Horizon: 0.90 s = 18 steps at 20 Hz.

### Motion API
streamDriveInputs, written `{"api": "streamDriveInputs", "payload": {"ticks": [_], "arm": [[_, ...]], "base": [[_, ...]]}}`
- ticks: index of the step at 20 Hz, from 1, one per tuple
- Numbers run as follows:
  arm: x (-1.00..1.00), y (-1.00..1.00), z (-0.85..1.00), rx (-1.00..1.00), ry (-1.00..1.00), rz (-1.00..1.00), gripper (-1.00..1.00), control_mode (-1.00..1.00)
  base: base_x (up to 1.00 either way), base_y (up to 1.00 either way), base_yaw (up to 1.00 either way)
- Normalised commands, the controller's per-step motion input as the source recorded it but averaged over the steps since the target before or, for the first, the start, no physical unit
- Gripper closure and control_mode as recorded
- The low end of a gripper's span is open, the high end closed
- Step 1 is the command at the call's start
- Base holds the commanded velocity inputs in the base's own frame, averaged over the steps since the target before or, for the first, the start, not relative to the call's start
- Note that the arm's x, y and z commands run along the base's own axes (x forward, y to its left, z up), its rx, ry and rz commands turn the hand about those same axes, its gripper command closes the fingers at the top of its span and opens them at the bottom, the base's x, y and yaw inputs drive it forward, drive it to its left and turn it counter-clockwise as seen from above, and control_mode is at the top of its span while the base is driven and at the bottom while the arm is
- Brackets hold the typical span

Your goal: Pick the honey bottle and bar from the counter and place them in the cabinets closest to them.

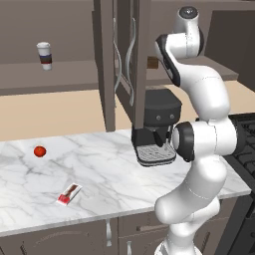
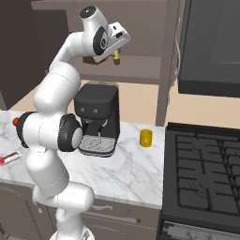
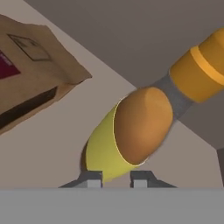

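Holding the small amber-yellow honey bottle (image 3: 131, 131) pinched in the end effector (image 2: 116, 52), raised at the open dark grey-brown wall cabinet (image 1: 124, 60) shelf. Risk: bottle tipping on release, or nudging the brown paper bag (image 3: 30, 74) just beside. Open shelf room ahead. The red-and-white bar (image 1: 68, 193) lies far below on the white marble worktop (image 1: 99, 169).

We see a glossy white arm (image 1: 209, 99) of rounded, bulbous segments, with dark grey-black rings at the joints and a grey disc cap on the top joint. Small grey fingers (image 3: 89, 179), squared at the tips, sit below a boxy white hand.
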Motion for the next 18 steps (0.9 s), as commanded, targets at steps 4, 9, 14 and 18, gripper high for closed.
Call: {"api": "streamDriveInputs", "payload": {"ticks": [4, 9, 14, 18], "arm": [[0.04, -0.01, -0.08, 0.00, 0.00, 0.00, 1.00, -1.00], [0.00, 0.00, 0.00, 0.00, 0.00, 0.00, -1.00, -1.00], [-0.01, -0.03, 0.01, 0.00, 0.00, 0.00, -1.00, -1.00], [-0.17, -0.15, 0.13, 0.02, 0.00, -0.01, -1.00, -1.00]], "base": [[0.00, 0.00, 0.00], [0.00, 0.00, 0.00], [0.00, 0.00, 0.00], [0.00, 0.00, 0.00]]}}
